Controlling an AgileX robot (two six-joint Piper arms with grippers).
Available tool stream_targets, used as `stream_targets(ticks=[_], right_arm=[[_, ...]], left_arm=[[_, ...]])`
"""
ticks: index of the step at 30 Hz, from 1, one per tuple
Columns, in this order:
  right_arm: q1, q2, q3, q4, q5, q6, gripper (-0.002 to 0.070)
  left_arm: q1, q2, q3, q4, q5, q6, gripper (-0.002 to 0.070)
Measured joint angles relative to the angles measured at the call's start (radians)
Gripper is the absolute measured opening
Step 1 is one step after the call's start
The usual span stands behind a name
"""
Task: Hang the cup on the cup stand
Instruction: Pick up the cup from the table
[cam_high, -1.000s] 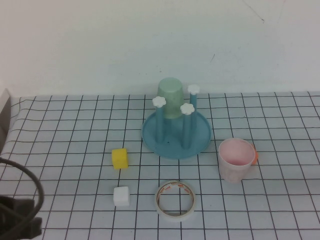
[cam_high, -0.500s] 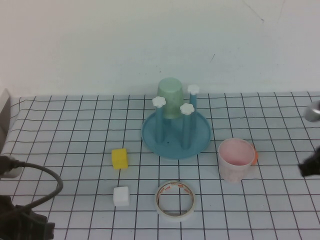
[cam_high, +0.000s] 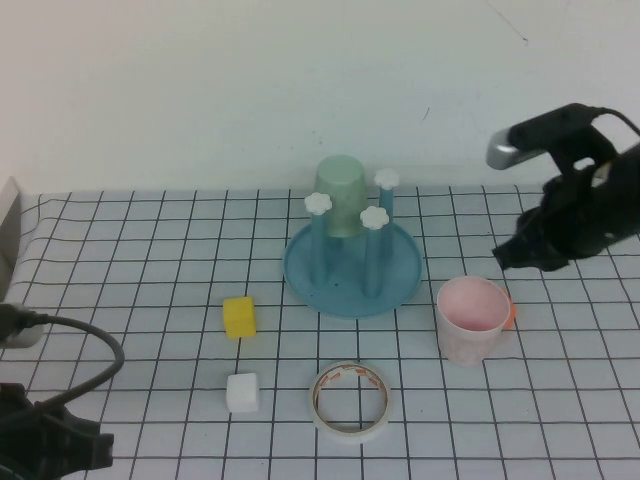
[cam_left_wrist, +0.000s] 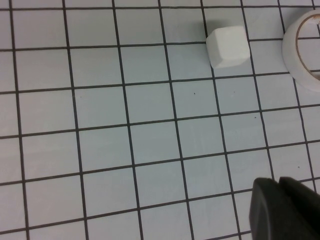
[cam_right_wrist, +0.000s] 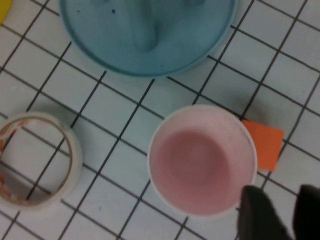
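Observation:
The pale pink cup (cam_high: 472, 318) stands upright, mouth up, on the grid mat to the right of the cup stand (cam_high: 398, 282). The stand has a round blue base and white-capped blue pegs. A pale green cup (cam_high: 342, 195) sits upside down on one peg. My right gripper (cam_high: 506, 256) hovers just right of and behind the pink cup. In the right wrist view the gripper (cam_right_wrist: 282, 212) is open and empty beside the cup's rim (cam_right_wrist: 202, 160). My left gripper (cam_left_wrist: 287, 207) is shut and empty, raised above the mat's near left corner (cam_high: 55, 445).
An orange flat piece (cam_right_wrist: 263, 145) lies against the pink cup's far right side. A tape roll (cam_high: 350, 400) lies in front of the stand. A white cube (cam_high: 243, 391) and a yellow cube (cam_high: 239, 316) sit to its left.
My right arm has come in from the right edge and moved left and up, to just beside the pink cup. The left arm shifted slightly at the near left corner.

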Motion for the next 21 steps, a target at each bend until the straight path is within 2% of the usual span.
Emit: stream_targets(ticks=[4, 7, 14, 21], right_arm=[[0.0, 0.103, -0.088, -0.001, 0.023, 0.032, 0.0289], [0.0, 0.168, -0.121, -0.005, 0.025, 0.039, 0.0346], [0.0, 0.281, -0.13, -0.029, 0.025, 0.04, 0.0369], [0.0, 0.33, -0.137, -0.033, 0.025, 0.04, 0.0348]], left_arm=[[0.0, 0.0, 0.0, -0.008, 0.0, 0.002, -0.0003], [0.0, 0.0, 0.0, -0.014, -0.002, 0.002, -0.0003], [0.0, 0.0, 0.0, -0.017, -0.003, 0.005, -0.0003], [0.0, 0.0, 0.0, -0.024, -0.006, 0.005, -0.0003]])
